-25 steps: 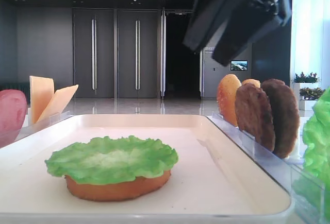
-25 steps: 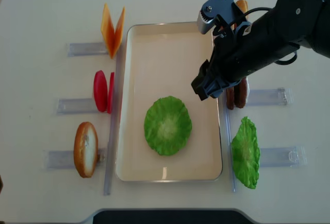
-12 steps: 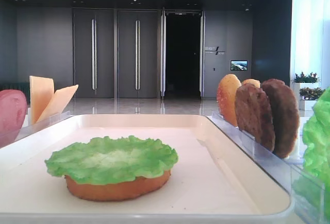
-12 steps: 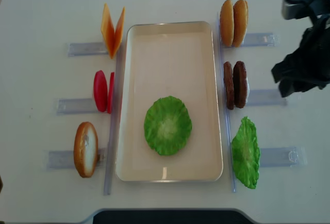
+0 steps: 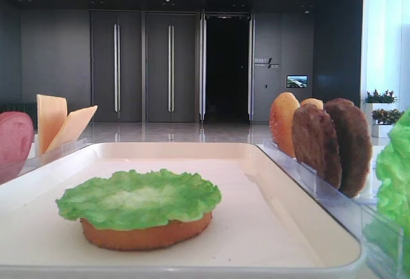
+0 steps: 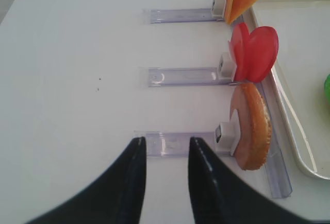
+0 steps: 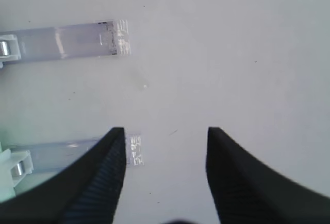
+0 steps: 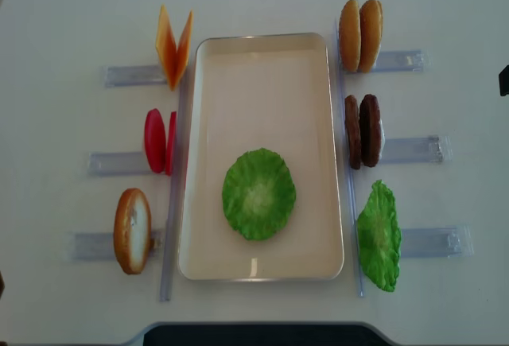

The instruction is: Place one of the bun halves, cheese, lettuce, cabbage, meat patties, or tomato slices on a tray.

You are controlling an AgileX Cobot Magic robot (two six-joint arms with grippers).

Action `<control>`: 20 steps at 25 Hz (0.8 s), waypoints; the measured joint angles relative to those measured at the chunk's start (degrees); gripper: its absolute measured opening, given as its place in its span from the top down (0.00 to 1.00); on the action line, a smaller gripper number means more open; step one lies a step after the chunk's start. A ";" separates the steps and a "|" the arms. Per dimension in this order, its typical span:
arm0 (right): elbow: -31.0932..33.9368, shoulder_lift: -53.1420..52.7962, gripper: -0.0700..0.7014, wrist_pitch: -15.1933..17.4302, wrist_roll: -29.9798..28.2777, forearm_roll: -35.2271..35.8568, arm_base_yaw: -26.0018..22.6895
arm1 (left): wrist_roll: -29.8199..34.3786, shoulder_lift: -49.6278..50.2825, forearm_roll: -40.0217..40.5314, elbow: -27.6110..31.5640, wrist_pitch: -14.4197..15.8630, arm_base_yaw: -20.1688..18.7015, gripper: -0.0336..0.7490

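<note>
The big cream tray (image 8: 262, 52) sits in the middle of the table, and everything else is lined up around it. On the tray, toward its near end, a lettuce leaf (image 8: 258, 194) lies flat on top of a bun half (image 5: 146, 235), so a burger looks like it is being built there.

The other food stands on edge in clear holders (image 8: 409, 149) beside the tray, so a pincer can slip around each piece. Left of the tray are the cheese slices (image 8: 174, 44), the tomato slices (image 8: 158, 141) and one bun half (image 8: 132, 230). Right of the tray are two more bun halves (image 8: 359, 34), the meat patties (image 8: 363, 130) and another lettuce leaf (image 8: 378, 235).

The right gripper (image 7: 165, 154) hangs over bare table, well right of the tray, its jaws apart and holding nothing. The left gripper (image 6: 165, 154) hovers left of the tray, near the bun half's holder, jaws close together and empty.
</note>
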 joint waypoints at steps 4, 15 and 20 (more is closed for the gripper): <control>0.00 -1.92 0.43 0.57 0.00 -0.04 0.00 | 0.00 0.00 0.00 0.00 0.00 0.00 0.68; 6.51 -13.31 0.43 0.07 0.04 -0.28 0.00 | 0.00 0.00 0.00 0.00 0.00 0.00 0.68; 12.80 -24.78 0.43 -1.58 0.04 -0.35 0.00 | 0.00 0.00 0.00 0.00 0.00 0.00 0.68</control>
